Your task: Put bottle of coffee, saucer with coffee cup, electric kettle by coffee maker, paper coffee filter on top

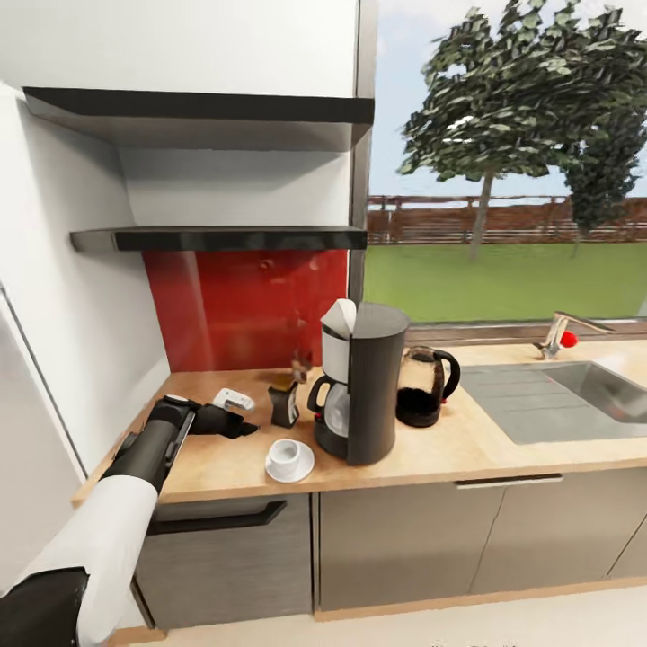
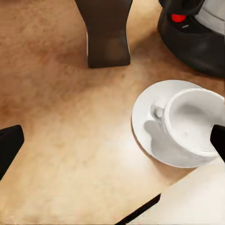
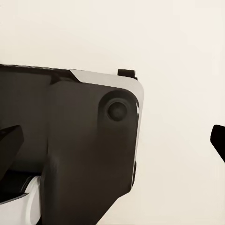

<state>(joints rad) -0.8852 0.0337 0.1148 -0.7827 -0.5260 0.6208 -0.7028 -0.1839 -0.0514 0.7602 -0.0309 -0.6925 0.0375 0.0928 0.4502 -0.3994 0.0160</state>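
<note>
Since every item of the coffee station already stands on the counter, the lines below read the layout for its purpose.

Counter: the kitchen countertop (image 1: 467, 449) carries everything, so nothing on it needs further lifting as far as I can judge.
Coffee maker: the coffee maker (image 1: 362, 382) stands upright near the middle and serves as the anchor the other pieces gather round.
Filter: a paper coffee filter (image 1: 341, 316) sits tilted on its top, where brewing would need it.
Bottle: the bottle of coffee (image 1: 284, 401) stands upright just beside the machine on its left, off the kitchen shelf (image 1: 225, 238), which looks bare.
Saucer and cup: the saucer (image 1: 304, 468) lies near the front edge beside the machine's base, with the coffee cup (image 1: 286, 452) resting on it, upright.
Kettle: the electric kettle (image 1: 425, 386) stands close on the machine's right, handle turned toward the sink (image 1: 611, 386).
Left gripper: the left gripper (image 1: 241, 419) hovers low over the counter beside the bottle, jaws spread wide and holding nothing, which suggests a release rather than a reach.
Right gripper: the right gripper (image 3: 112, 145) has fingertips at opposite edges of the right wrist view, jaws parted, grasping nothing.
Progress: the station looks essentially complete.
</note>
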